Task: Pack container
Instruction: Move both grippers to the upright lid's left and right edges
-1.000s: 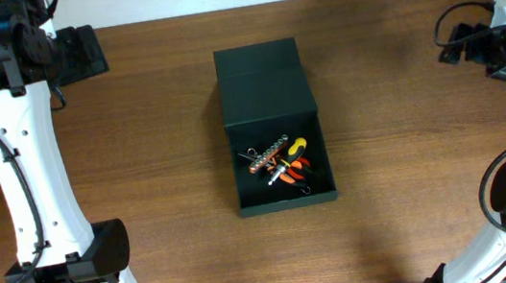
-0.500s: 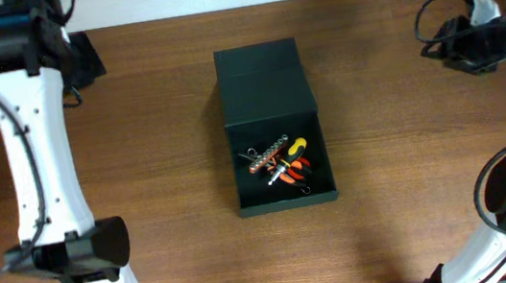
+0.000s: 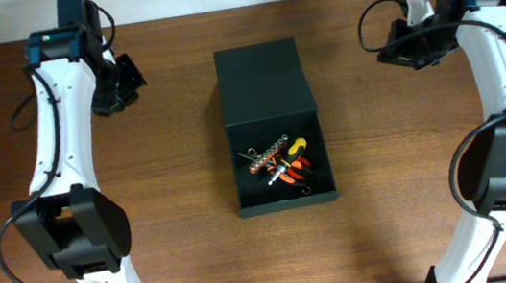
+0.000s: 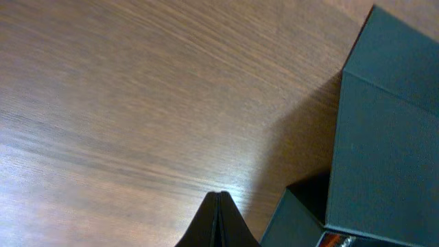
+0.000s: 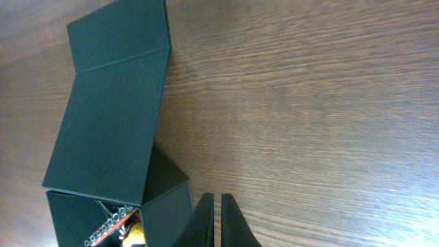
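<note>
Wooden bench, black container sitting dead centre, lid tipped back, left fingers clamped tight on nothing above bare wood, right fingers pinched together, empty too, tools inside a jumbled, hard-to-read cluster

The overhead camera looks straight down on the brown wooden worktop. Both nearer wrist cameras share the matte black rectangular container: the left view's at three o'clock, the right view's at nine.
</note>
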### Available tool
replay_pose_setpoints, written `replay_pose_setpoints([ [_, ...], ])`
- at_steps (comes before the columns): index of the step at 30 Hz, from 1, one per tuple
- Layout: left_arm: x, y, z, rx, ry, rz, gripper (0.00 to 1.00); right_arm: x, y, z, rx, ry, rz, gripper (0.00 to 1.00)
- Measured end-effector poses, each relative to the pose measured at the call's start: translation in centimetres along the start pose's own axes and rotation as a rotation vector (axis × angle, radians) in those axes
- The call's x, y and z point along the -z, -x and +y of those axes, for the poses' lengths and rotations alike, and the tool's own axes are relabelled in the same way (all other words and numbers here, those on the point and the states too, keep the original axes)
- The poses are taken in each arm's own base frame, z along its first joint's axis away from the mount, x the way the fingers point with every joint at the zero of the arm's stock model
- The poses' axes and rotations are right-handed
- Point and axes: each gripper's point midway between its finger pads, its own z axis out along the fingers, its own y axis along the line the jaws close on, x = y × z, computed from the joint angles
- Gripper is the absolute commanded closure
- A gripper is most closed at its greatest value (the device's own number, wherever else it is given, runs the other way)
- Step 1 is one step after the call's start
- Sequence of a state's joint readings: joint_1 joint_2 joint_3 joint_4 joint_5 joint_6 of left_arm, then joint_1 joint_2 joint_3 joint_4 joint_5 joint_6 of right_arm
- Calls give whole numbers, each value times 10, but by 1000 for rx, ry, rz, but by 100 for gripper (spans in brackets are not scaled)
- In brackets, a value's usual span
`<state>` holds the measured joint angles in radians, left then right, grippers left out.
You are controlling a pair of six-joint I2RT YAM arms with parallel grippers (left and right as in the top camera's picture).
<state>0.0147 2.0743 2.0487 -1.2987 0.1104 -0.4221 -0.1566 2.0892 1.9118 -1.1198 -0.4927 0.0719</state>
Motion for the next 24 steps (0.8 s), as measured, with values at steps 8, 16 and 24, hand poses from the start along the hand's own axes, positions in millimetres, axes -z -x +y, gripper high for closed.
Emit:
replay_pose_setpoints([
  [8,-39,-18,-29,-48,-117,52,98,-35,-4,-2,-38,97,66,96],
  [16,-64,-33,-55,-105,-228,82,98,-73,-14,-13,-87,155,142,96],
  [24,-98,-46,-65,-123,-318,146,98,-78,-6,-7,-61,190,112,96],
])
